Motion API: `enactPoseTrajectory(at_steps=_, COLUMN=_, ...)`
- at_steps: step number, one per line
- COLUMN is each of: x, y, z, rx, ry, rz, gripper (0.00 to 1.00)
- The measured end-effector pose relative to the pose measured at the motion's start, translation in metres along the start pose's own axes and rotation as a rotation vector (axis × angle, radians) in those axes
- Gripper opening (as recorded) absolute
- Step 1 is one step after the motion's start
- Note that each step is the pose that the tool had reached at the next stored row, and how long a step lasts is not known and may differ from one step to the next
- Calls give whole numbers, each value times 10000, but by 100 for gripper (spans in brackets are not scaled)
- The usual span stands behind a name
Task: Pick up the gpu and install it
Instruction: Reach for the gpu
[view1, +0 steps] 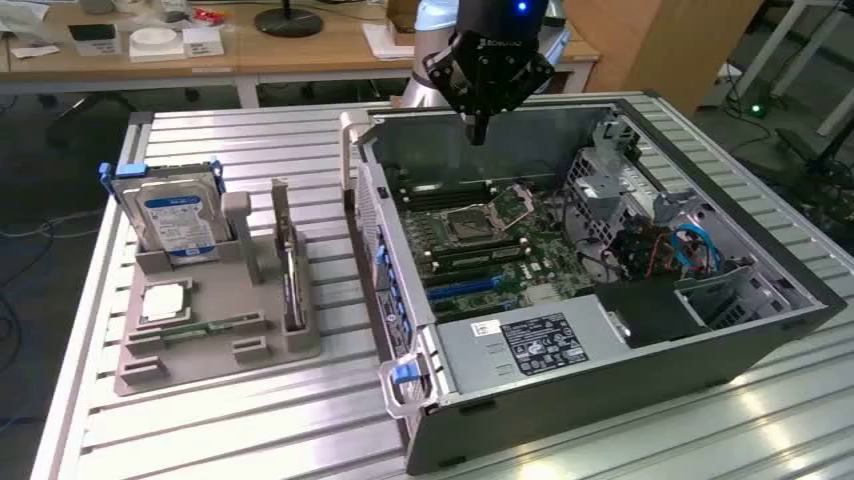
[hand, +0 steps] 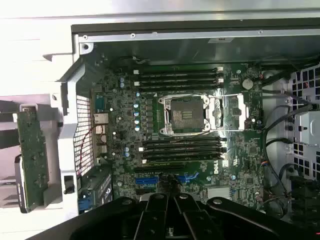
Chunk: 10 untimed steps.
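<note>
Pincer (view1: 475, 134) closed, empty, over one open case (view1: 601, 400), one gpu (view1: 284, 258) standing apart, one hard drive (view1: 174, 215)

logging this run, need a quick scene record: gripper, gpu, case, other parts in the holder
gripper: shut, empty, over the open computer case
gpu: on edge in the grey holder, untouched, not installed
computer case: side panel off, motherboard exposed
hard drive: upright in the same holder, on the exterior view's left of the gpu
</note>
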<state>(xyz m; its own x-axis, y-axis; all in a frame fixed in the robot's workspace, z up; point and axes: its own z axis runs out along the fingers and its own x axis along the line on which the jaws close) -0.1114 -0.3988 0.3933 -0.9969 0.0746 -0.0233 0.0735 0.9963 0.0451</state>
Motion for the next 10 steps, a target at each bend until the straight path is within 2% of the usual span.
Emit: enactPoseTrajectory(at_steps=10, x=71, y=-6, z=-2, rx=0, ry=0, rz=0, gripper=10)
